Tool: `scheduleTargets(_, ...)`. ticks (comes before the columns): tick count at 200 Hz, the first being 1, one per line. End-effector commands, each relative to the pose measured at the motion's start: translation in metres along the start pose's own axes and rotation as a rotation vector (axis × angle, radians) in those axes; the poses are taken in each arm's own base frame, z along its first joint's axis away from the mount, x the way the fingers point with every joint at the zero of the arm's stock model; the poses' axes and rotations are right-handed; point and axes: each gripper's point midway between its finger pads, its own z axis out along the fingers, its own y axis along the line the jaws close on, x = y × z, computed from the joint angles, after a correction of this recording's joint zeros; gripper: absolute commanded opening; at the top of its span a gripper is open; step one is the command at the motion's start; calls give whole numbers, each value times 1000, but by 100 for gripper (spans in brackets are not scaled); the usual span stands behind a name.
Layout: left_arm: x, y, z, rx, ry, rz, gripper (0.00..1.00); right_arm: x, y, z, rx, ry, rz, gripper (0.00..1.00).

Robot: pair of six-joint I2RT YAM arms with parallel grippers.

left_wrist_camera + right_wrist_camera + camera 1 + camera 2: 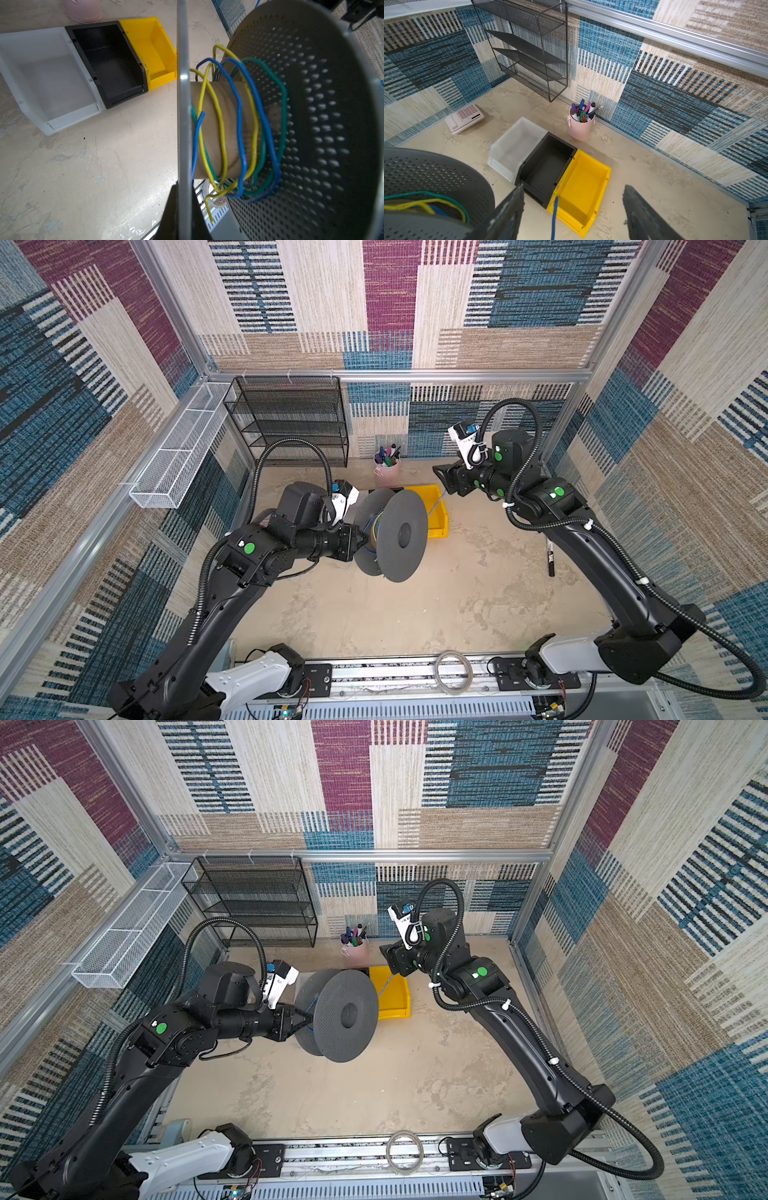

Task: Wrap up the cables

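my left tool [184, 199] grips the spool [399, 510] by its flange; my right tool [574, 188] stands open around the blue cable [555, 212]. i'd pinch it squarely and wind it taut.

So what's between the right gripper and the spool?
A loose stretch of blue cable runs from the spool toward the right gripper, above the yellow bin, in both top views.
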Motion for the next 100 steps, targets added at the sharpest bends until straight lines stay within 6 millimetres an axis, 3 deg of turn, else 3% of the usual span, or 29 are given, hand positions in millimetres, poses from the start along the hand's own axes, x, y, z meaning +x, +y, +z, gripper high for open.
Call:
scheduleTargets(1, -9, -9, -3, 39, -30, 42, 0, 0, -7, 13, 26, 24, -8, 76)
scheduleTargets(59, -7, -4, -3, 19, -36, 50, 0, 16, 3, 37, -55, 121, 44, 68)
scheduleTargets(100, -7, -1, -1, 3, -39, 54, 0, 24, 9, 35, -92, 151, 60, 49)
